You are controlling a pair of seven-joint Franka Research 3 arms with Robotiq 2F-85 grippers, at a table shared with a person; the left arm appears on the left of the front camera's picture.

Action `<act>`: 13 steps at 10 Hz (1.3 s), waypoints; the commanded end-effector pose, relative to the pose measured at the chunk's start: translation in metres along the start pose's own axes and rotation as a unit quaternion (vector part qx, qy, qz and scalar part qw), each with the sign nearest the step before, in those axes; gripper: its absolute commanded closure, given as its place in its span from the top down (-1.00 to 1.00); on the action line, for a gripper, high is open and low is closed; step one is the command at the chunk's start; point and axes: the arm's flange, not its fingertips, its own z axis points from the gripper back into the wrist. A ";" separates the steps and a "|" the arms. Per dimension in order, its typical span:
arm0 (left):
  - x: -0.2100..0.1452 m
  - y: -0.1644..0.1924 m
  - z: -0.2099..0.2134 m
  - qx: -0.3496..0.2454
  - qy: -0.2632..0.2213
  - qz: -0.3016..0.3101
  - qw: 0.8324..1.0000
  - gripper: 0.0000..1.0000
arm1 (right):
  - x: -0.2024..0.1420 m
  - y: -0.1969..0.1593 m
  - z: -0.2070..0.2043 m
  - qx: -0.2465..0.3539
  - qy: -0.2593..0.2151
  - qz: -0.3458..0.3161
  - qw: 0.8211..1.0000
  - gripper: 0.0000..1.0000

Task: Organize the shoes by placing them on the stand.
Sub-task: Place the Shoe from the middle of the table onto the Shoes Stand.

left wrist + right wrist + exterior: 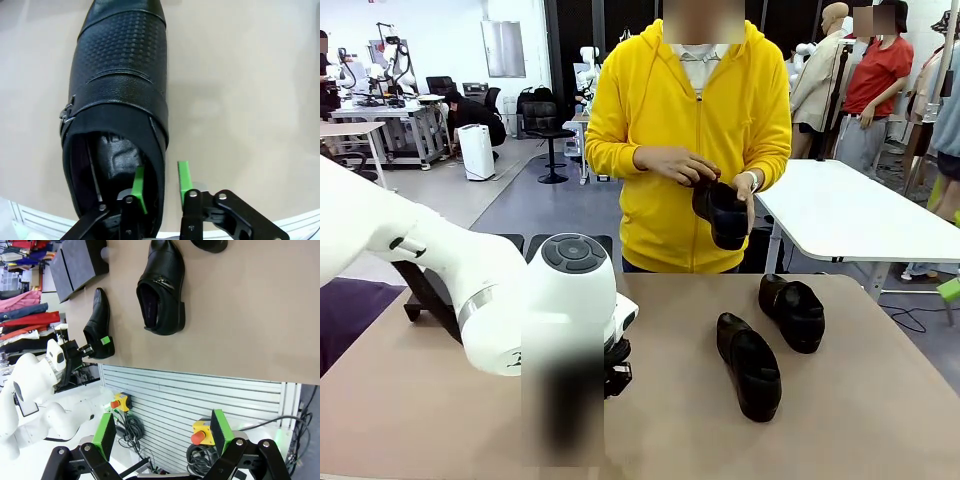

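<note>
A black buckled shoe (117,85) lies on the tan table under my left gripper (161,172). One green pad (139,187) is inside the heel opening and the other outside, the jaws narrowed around the side wall with a thin gap showing. The right wrist view shows this shoe (97,320) with the left gripper (97,347) at its heel. Two more shoes (748,365) (792,312) lie at the table's right. The person holds a fourth shoe (720,212) in both hands. The stand (420,295) is partly hidden behind my left arm. My right gripper (162,415) hangs wide open off the table.
The person in a yellow hoodie (690,120) stands at the far edge. A white table (850,215) is behind on the right. A ribbed metal panel (200,385) with two emergency buttons (120,402) runs along the table's near side.
</note>
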 end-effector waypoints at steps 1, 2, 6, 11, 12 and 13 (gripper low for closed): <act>-0.007 0.002 0.002 0.009 -0.020 0.012 1.000 -1.00 | 0.000 0.001 0.005 -0.005 0.005 -0.006 1.000 1.00; -0.008 0.003 0.002 0.009 -0.019 0.014 1.000 -1.00 | 0.000 0.001 0.005 -0.005 0.005 -0.006 1.000 1.00; -0.009 0.006 0.004 0.008 -0.021 0.011 1.000 -1.00 | 0.000 0.001 0.005 -0.005 0.005 -0.006 1.000 1.00; -0.012 0.028 0.109 -0.064 -0.055 -0.079 0.993 -1.00 | 0.000 0.001 0.005 -0.005 0.005 -0.006 1.000 1.00; -0.020 0.034 0.141 -0.069 -0.052 -0.117 0.989 -1.00 | 0.000 0.001 0.005 -0.005 0.005 -0.006 1.000 1.00; -0.031 0.047 0.170 -0.067 -0.024 -0.148 0.986 -1.00 | 0.000 0.001 0.005 -0.005 0.005 -0.006 1.000 1.00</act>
